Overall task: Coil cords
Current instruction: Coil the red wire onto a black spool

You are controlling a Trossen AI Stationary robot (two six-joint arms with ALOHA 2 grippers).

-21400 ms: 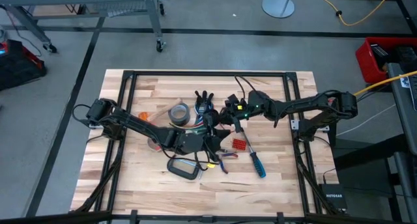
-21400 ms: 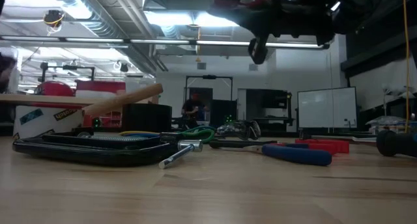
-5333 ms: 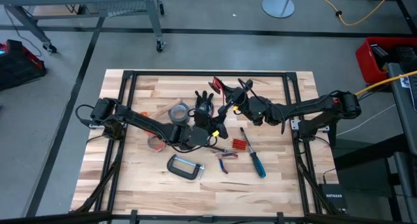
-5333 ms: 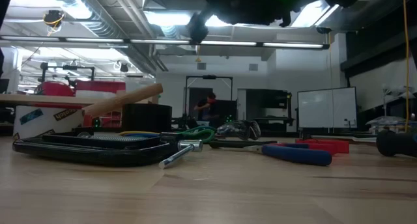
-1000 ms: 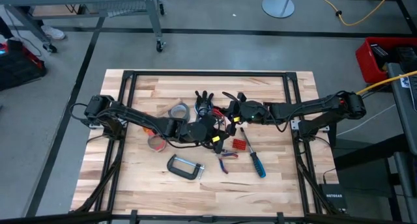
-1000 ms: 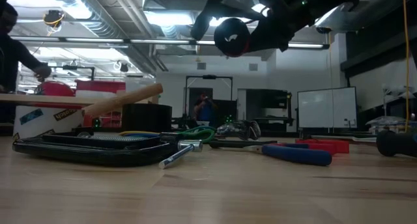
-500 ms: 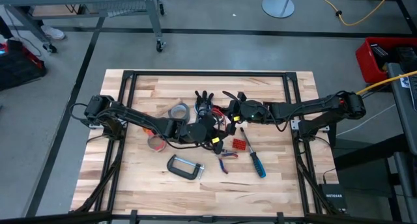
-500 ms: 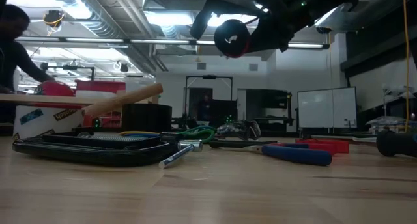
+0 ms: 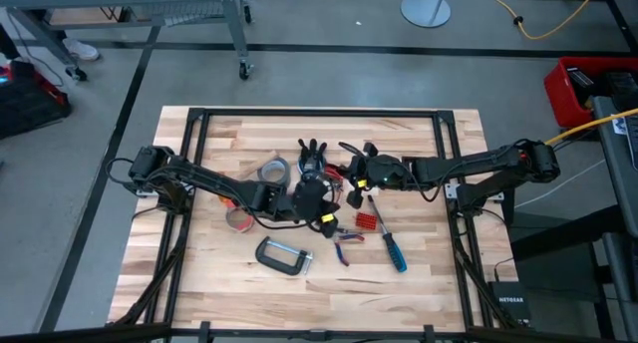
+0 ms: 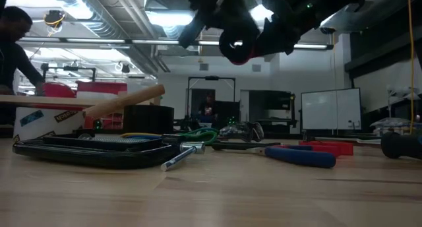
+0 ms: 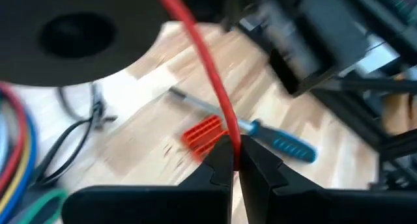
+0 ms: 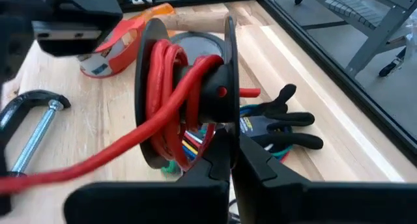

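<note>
High cam: straight down over whole surface (image 9: 229, 134), both arms in frame. Low cam: surface level, facing room. Wrist cams: close, looking past own jaws. Screwdriver (image 9: 390, 245) shared by high, low, left wrist.

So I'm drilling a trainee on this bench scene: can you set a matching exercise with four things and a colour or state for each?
Column one:
1. left gripper
2. spool
3. screwdriver
4. C-clamp

Column two:
a. lies on the table, blue handle
b. shut on the red cord
c. black, wound with red cord, held up by the right gripper
d. lies on the table nearest the front edge

Pairs: 1-b, 2-c, 3-a, 4-d
</note>
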